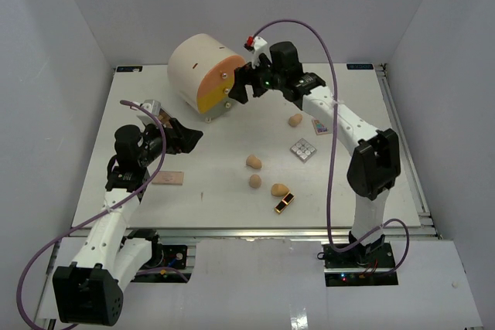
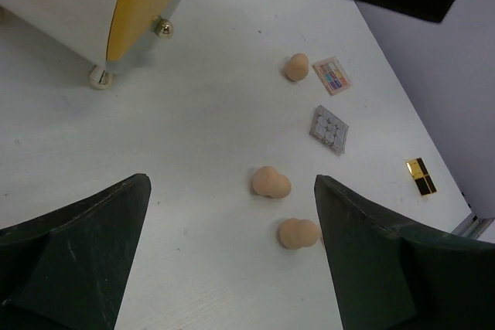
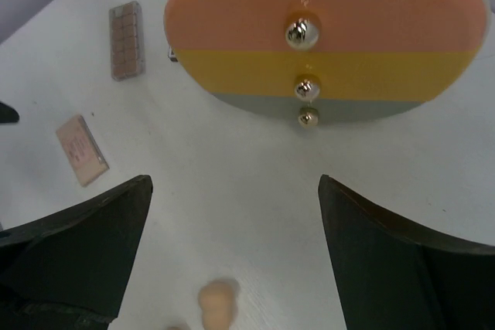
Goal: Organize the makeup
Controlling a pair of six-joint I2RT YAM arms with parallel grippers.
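The white bench (image 1: 232,210) is carrying every item. Plain pale walls (image 1: 62,28) are enclosing it on the left, far and right sides. A cream drawer unit (image 1: 197,63) with an orange and yellow front is standing at the far centre.

Print on the pinkish flat palette (image 3: 81,150) is showing too small to read.

Four tan sponges are lying around the bench centre. The far sponge (image 1: 295,120) is sitting just beside a small colour palette (image 1: 319,125). A grey square palette (image 1: 303,149) is lying nearer. The second sponge (image 1: 254,162) and third sponge (image 1: 255,181) are lying close together. The fourth sponge (image 1: 279,189) is resting just beside a black-and-gold case (image 1: 284,204). The pinkish flat palette is lying near left, beside the left arm, with a brown palette (image 3: 126,40) close by it.

The left fingers (image 2: 93,253) are standing wide apart, holding nothing, above bare bench left of the sponges. The right fingers (image 3: 402,260) are also standing wide apart and empty, facing the gold knobs (image 3: 302,32) on the drawer front without touching them.
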